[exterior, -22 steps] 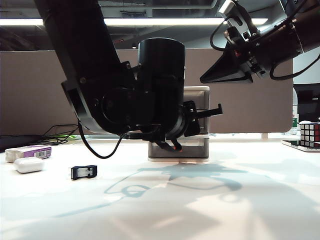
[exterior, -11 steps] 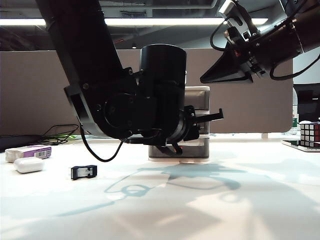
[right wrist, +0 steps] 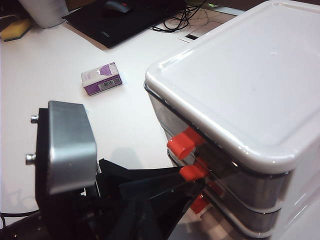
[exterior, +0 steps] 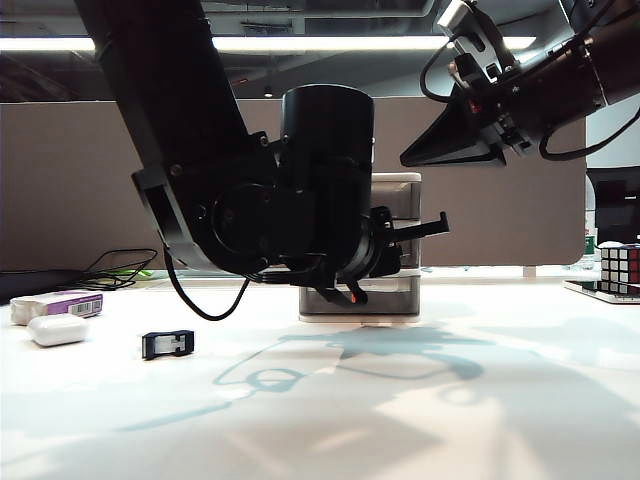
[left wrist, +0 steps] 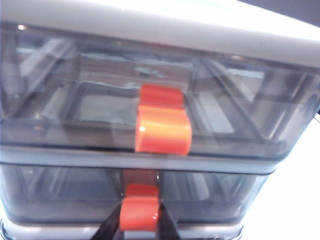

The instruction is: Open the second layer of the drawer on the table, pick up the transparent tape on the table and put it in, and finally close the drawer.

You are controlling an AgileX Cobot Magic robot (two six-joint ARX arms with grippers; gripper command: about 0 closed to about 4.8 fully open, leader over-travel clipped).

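The drawer point(exterior: 396, 192) is a white unit with smoky grey drawers and red-orange tabs, mostly hidden behind my left arm. In the left wrist view, my left gripper point(left wrist: 140, 214) is shut on the tab point(left wrist: 140, 212) of the second layer point(left wrist: 210, 192), one black finger on each side. The right wrist view shows the same grip on the middle tab point(right wrist: 192, 172), under the drawer's white top point(right wrist: 240, 75). The transparent tape point(exterior: 167, 344), a small black dispenser, lies on the table point(exterior: 420, 400) to the left. My right gripper point(exterior: 412, 156) hangs to the right of the unit, its jaws not readable.
A purple-and-white box point(exterior: 60, 303) and a white rounded case point(exterior: 57, 330) lie at the far left. A puzzle cube point(exterior: 620, 268) stands at the right edge. Cables point(exterior: 120, 270) and a dark pad point(right wrist: 135, 17) lie to the left of the unit.
My left arm has edged slightly to the right against the drawer front. The right arm and the tape have not moved.
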